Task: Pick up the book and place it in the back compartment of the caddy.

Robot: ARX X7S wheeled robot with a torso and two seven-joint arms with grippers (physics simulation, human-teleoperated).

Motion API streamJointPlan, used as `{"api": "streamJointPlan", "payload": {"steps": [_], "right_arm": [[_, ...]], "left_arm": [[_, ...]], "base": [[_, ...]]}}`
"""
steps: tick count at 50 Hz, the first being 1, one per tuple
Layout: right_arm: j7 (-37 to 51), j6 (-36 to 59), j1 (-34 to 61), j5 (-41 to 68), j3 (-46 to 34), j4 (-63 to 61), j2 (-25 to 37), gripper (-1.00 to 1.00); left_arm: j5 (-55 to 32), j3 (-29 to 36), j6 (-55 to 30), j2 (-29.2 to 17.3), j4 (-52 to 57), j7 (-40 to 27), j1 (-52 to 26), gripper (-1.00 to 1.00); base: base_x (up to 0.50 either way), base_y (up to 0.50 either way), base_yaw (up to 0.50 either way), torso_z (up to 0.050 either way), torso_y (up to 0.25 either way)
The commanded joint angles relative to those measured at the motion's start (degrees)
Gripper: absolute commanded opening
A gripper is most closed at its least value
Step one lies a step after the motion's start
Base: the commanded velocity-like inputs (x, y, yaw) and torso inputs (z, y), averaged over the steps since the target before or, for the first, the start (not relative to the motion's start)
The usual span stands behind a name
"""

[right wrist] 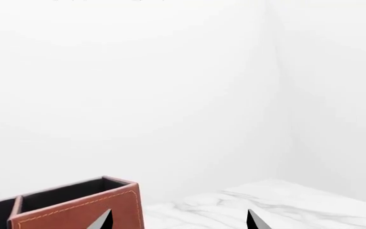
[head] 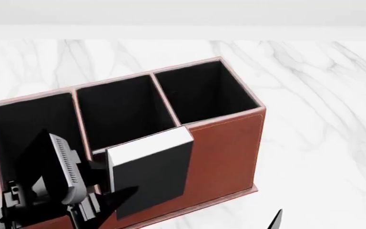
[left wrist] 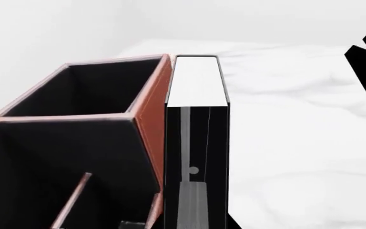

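My left gripper (head: 110,191) is shut on the black book (head: 151,174), which stands upright with its white page edges (left wrist: 196,81) on top. In the left wrist view the book is upright just beside the outer face of a brown wall (left wrist: 151,119) of the caddy (head: 228,148). On that wall's other side is a tall black-lined pocket, with a second pocket and a thin divider (left wrist: 75,200) nearer. I cannot tell which pocket is the back compartment; the book and arm cover the caddy's near-left part in the head view. My right gripper (right wrist: 177,222) is open and empty, off to the caddy's right.
The caddy stands on a white marble table (head: 323,119), with a white wall behind it. Three deep black-lined pockets (head: 126,109) show along the caddy's far side. Only a black tip of the right gripper (head: 275,220) shows in the head view, at the bottom edge.
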Motion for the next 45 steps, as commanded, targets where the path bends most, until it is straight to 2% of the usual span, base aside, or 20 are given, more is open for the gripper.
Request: {"api": "streamJointPlan", "payload": {"steps": [1,7,32,45], "right_arm": [[0.1,-0.7,-0.4,-0.1,0.0,-0.2,0.2,1.00],[0.1,-0.8,-0.2,0.1,-0.1,0.0,0.2,1.00],[0.1,-0.7,0.0,0.3,-0.3,0.2,0.3,1.00],[0.2,-0.7,0.3,0.4,-0.5,0.8,0.2,1.00]], "left_arm": [[-3.6,-2.1,-1.3,-0.3,0.4,4.8,-1.7,-1.00],[-5.0,-2.5,-1.1,-0.7,0.2,9.0,-2.2,-1.00],[-5.3,-2.7,-4.6,-0.3,-2.8,9.2,-5.0,-1.00],[-5.8,-4.0,-2.3,-0.4,-6.5,13.0,-4.8,-1.00]], "base": [[0.00,0.00,0.00,0.000,0.010],[0.00,0.00,0.00,0.000,0.000],[0.00,0.00,0.00,0.000,0.001],[0.00,0.00,0.00,0.000,0.002]]}}
